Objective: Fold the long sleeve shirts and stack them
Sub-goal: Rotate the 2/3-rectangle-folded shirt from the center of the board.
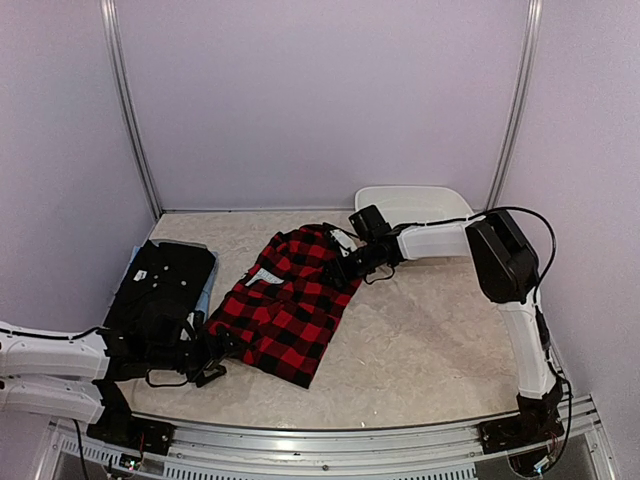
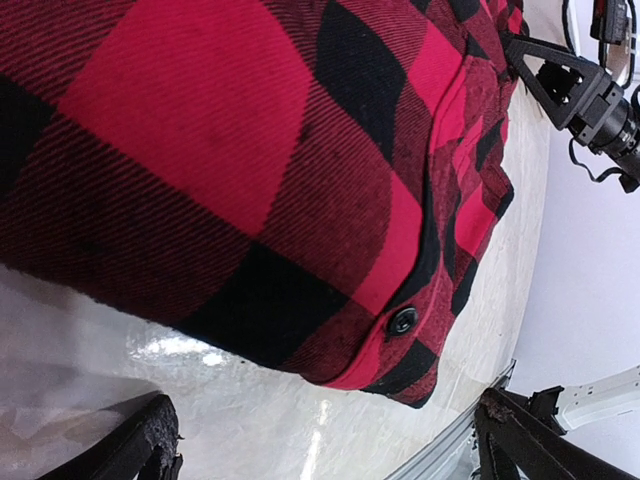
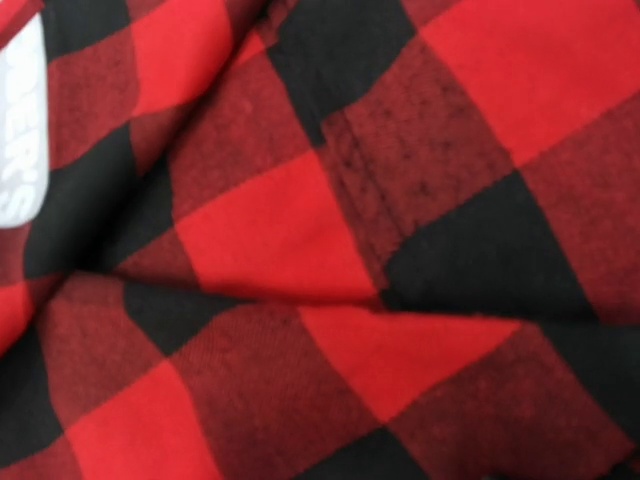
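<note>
Table [image 1: 430, 350], pale and marbled, carries everything. Flannel shirt [image 1: 290, 305], checked red and black, lies near the middle of it as a slanted, partly folded oblong that runs from the near left to the far right. Black shirt [image 1: 160, 280] lies folded flat at the left edge, close beside the flannel one, on top of a blue shirt [image 1: 207, 288] of which only a thin border shows. Basin [image 1: 400, 203], white, sits at the far right against the back wall, just behind the right arm.

Left gripper [image 1: 222, 357] hangs low at the flannel shirt's near-left corner. Its jaws are spread wide, and in its wrist view both black fingers [image 2: 140, 445] sit over bare table with the shirt's hem just beyond them and nothing between them. Right gripper [image 1: 345, 265] is down on the shirt's far-right end. Its wrist view is filled with checked cloth and shows no fingers, so whether it is spread or pinching the cloth cannot be told.

Button [image 2: 403, 320], black, sits on the red hem strip near the shirt's corner. Label [image 3: 20, 150], white, shows at the left edge of the right wrist view
</note>
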You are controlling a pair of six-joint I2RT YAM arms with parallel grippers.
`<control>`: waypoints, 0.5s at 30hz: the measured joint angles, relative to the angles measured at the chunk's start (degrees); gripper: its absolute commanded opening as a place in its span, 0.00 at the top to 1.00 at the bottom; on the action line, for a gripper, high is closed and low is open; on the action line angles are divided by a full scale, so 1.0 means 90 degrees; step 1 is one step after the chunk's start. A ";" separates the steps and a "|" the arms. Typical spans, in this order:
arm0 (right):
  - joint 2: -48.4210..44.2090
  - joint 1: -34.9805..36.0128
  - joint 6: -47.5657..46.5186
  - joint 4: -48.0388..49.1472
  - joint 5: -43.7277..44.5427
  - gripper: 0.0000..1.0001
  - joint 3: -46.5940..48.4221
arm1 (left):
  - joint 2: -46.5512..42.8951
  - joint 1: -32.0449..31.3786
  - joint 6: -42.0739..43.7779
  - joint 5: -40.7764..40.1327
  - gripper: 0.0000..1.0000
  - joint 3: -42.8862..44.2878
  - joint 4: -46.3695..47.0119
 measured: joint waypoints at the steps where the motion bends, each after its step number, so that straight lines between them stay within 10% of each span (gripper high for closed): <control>1: -0.0024 0.0000 0.0017 0.0041 0.0012 0.37 -0.0058 | 0.0002 0.0012 -0.0015 0.0002 0.02 -0.0036 0.0012; 15: -0.2504 0.0163 0.1479 0.1207 0.0486 0.37 -0.3883 | 0.0017 0.0279 -0.0041 0.0172 0.08 -0.0155 0.0233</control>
